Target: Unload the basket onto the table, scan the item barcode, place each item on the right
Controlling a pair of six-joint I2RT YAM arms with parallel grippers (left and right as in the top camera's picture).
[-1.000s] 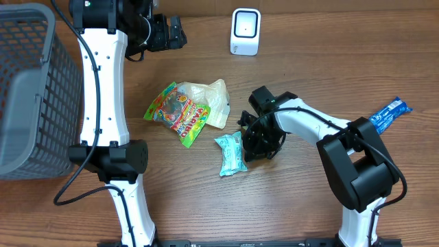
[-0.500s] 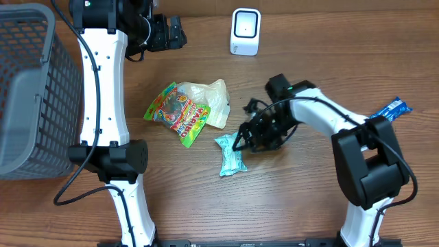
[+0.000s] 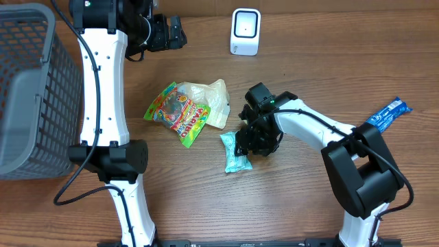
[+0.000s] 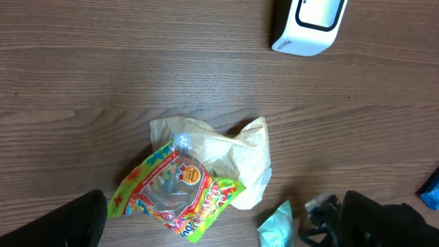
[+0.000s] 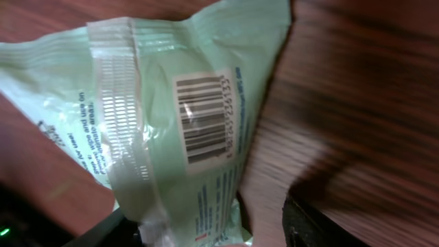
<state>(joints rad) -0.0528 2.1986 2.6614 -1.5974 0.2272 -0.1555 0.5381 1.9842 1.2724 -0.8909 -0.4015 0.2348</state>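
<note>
We're at the pick-up step, nothing presented to the scanner [image 3: 245, 31] yet. The mint-green packet [image 3: 235, 154] lies flat near the middle of the table [image 3: 295, 206], well apart from the scanner, which sits at the far edge. The right gripper [image 3: 245, 142] is down on the packet's right side, touching it. The wrist view shows the packet right up against the fingers [image 5: 312, 223], but the jaws have not closed on it. The barcode [image 5: 204, 120] is face-up and readable in the wrist view, with the film a bit wrinkled.

The left gripper [image 3: 173, 31] is parked by the far edge, jaws wide, holding nothing.

Next, in our judgement: get a firm pinch on the packet edge clear of the barcode, lift, carry it toward the far edge and turn the barcode side to the scanner window. The candy bag [image 3: 178, 113] lies just left of the packet, so we should lift straight up first. Thin film could slip or fold over the code.
</note>
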